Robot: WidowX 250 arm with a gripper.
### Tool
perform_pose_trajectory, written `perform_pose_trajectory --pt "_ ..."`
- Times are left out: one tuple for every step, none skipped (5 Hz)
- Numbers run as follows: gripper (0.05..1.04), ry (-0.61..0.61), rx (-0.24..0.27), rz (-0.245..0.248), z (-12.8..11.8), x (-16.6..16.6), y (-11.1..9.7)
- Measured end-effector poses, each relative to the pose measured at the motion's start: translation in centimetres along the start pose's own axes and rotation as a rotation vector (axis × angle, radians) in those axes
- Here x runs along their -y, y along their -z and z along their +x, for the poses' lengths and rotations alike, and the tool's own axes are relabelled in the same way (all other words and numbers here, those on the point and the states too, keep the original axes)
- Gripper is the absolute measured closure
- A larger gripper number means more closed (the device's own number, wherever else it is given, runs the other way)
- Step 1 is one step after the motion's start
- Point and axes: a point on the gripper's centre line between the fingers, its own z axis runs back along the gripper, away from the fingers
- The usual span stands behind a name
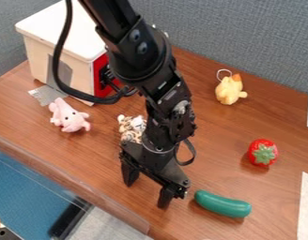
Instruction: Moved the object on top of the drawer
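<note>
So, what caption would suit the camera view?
Black gripper above a wooden table with soft toys, a strawberry and long green toy.

From fairly near, I look down at a slant on the wooden desk, facing the far grey partition.

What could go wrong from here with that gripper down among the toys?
The open gripper might nudge the green toy lying close by; its rounded shape could let it roll. The spotted plush sits partly behind the arm, so a sweep back might knock it. The arm's loose cable loop could snag on the white-topped box.
</note>
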Motion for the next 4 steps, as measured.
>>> perform_pose_trajectory --pt "0.084 -0.006 -0.006 -0.004 0.0 0.1 0.0" --pt "0.084 -0.06 -0.05 -0.03 0.3 -1.5 -1.2" --pt "0.084 -0.103 -0.032 -0.037 1.6 -3.3 -2.9" --pt "0.084 -0.125 -0.018 -0.037 2.8 -4.4 -3.9"
